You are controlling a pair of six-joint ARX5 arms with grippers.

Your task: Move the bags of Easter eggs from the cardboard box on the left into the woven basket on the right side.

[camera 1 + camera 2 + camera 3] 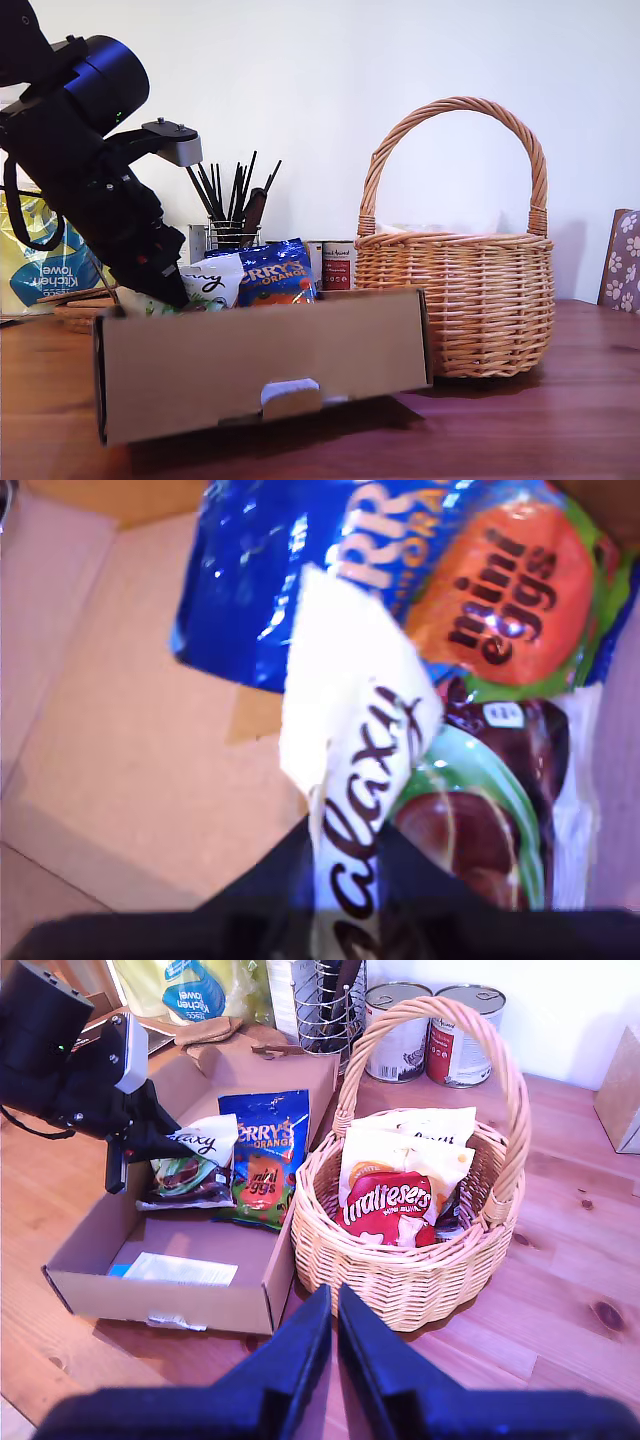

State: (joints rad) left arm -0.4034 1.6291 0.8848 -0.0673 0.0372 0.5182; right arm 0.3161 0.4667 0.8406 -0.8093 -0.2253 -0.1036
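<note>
The cardboard box (250,365) stands on the exterior view's left, the woven basket (455,300) on its right. My first gripper (170,290) reaches into the box and is shut on the top edge of the white-green bag (350,710), with the blue Terry's mini eggs bag (480,610) lying beside it. From above, the white-green bag (190,1165) and blue bag (265,1150) rest in the box (160,1305). A white-red Maltesers bag (390,1205) lies inside the basket (400,1280). My second gripper (335,1295) hovers shut above the basket's near rim, holding nothing.
Behind the box are a yellow-green kitchen towel pack (40,265), a wire holder of dark utensils (230,235) and two cans (400,1030). A white leaflet (180,1270) lies on the box floor. Another pale bag (420,1125) sits behind the Maltesers bag.
</note>
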